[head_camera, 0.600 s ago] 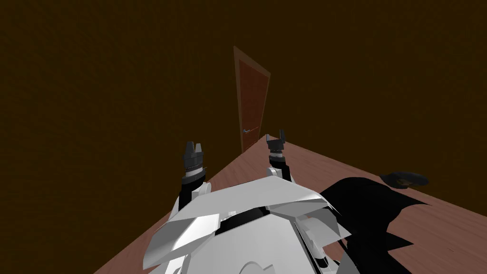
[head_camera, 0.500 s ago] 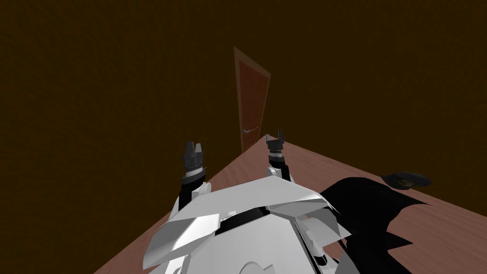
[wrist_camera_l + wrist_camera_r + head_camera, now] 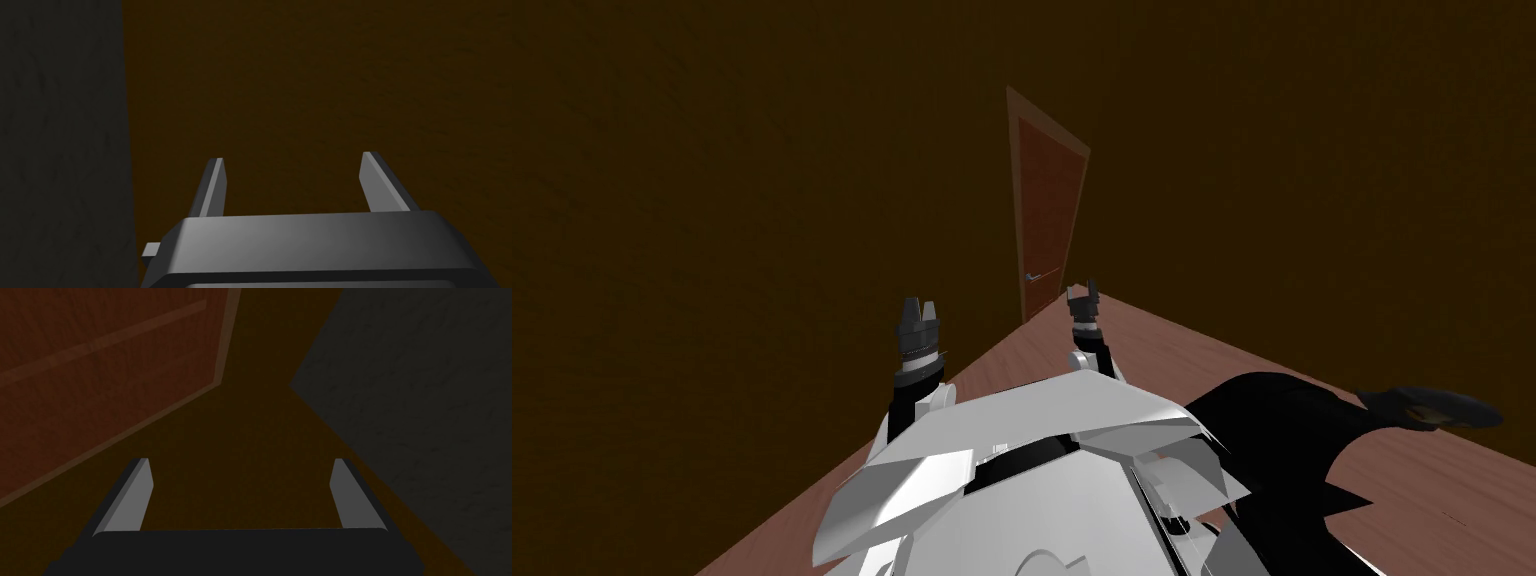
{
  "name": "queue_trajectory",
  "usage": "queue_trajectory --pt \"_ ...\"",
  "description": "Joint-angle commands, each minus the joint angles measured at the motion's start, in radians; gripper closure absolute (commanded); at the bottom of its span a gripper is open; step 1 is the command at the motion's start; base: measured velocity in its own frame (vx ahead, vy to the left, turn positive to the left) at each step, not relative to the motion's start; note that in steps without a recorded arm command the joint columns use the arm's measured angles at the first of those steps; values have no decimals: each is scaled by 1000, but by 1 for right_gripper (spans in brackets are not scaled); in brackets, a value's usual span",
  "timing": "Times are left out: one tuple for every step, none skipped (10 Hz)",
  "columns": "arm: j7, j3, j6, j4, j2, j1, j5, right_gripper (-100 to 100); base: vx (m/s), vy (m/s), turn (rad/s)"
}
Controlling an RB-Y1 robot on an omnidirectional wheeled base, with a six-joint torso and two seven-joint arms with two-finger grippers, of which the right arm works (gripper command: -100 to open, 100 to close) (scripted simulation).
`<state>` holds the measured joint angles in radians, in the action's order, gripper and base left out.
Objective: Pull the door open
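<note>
Two empty, wide-open units: L end effector [image 3: 921, 305] as before, R end effector [image 3: 1081, 291] now nearer door [image 3: 1050, 200] handle [image 3: 1032, 277]

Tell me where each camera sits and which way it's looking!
Head view: on the head, looking steeply down and forward at the reddish-brown door and its handle; the left gripper and right gripper show small in front.
Left wrist view: on the left hand, looking along its two open fingers toward a plain wall.
Right wrist view: on the right hand, looking along its two open fingers at a corner of the door.
Shared: the head and right wrist views both show the door.
</note>
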<state>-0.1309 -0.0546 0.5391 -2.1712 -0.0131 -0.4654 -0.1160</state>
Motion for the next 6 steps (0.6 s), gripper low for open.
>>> queue_trajectory --pt "-2 2 11 40 11 13 0 -100 76 -49 105" --pt "-2 3 16 68 17 24 0 -100 78 -63 106" --pt "-3 3 22 98 23 35 1 -100 90 -67 101" --pt "-3 4 28 128 29 47 2 -100 86 -61 109" --pt "-4 5 34 159 36 59 2 -100 70 -78 92" --pt "-5 6 41 193 42 72 3 -100 80 -83 121"
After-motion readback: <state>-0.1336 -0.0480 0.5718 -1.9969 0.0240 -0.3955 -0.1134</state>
